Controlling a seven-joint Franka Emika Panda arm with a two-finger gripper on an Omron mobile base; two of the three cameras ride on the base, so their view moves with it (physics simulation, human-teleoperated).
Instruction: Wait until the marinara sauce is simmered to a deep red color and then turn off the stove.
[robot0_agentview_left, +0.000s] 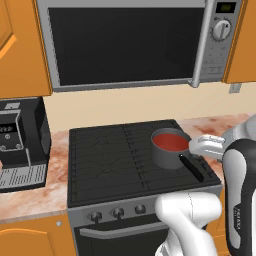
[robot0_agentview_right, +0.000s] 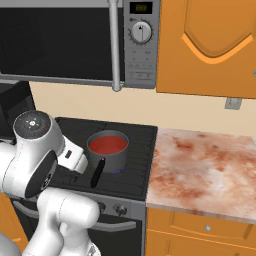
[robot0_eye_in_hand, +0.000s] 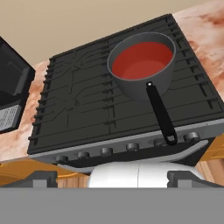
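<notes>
The marinara sauce (robot0_eye_in_hand: 142, 61) is a flat orange-red disc in a small grey saucepan (robot0_agentview_left: 167, 155) with a black handle (robot0_eye_in_hand: 161, 113). The pan stands on the right rear part of the black stove (robot0_agentview_left: 107, 160), its handle pointing toward the front edge. The sauce (robot0_agentview_right: 107, 145) looks medium red. A row of small dark knobs (robot0_eye_in_hand: 107, 151) runs along the stove's front panel, with more knobs (robot0_agentview_left: 117, 212) above the oven handle. My gripper (robot0_eye_in_hand: 113, 178) hovers in front of and above the stove, looking down at it, open and holding nothing, its fingertips (robot0_eye_in_hand: 41, 178) wide apart.
A large silver microwave (robot0_agentview_left: 125, 45) hangs above the stove. A black coffee machine (robot0_agentview_left: 20, 145) stands on the counter to the left. Marbled counter (robot0_agentview_right: 200, 165) stretches to the right, with orange cabinets (robot0_agentview_right: 210, 45) above and below.
</notes>
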